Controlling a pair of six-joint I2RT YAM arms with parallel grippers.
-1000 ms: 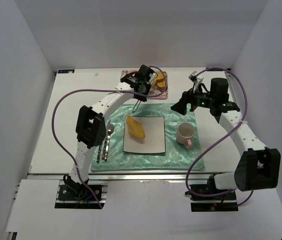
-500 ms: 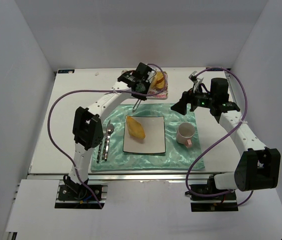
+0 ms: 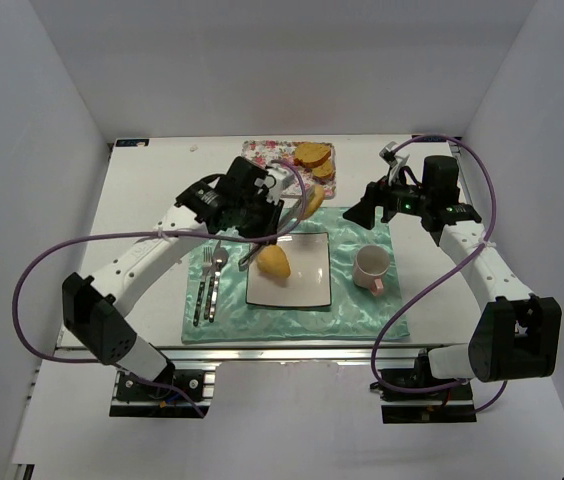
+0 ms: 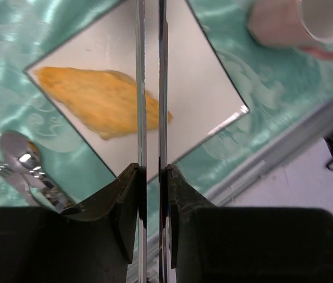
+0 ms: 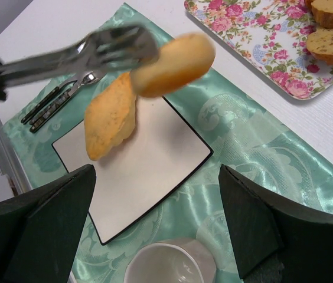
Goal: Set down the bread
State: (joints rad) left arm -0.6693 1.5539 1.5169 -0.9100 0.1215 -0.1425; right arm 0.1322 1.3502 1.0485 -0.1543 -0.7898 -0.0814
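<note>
Left pincer (image 4: pixel 150 177) swung toward plate (image 3: pixel 307 280), seemingly clamping tongs (image 5: pixel 66 56) holding bread (image 5: pixel 175 56).

- Bread slices (image 3: pixel 275 262): four in all, one lying on the plate (image 3: pixel 307 285), one gripped in the tongs (image 4: pixel 141 88), two resting on the tray (image 5: pixel 255 41).
- Plate: one, square and white.
- Tongs: one pair.
- Tray: one, flower-patterned.
- Cup (image 3: pixel 372 267): one.
- Placemat (image 3: pixel 362 310): one, green.
- Cutlery pieces (image 3: pixel 207 285): three beside the plate (a fork, a knife and a spoon, by the left wrist view).
- Robot arms (image 3: pixel 132 265): two.
</note>
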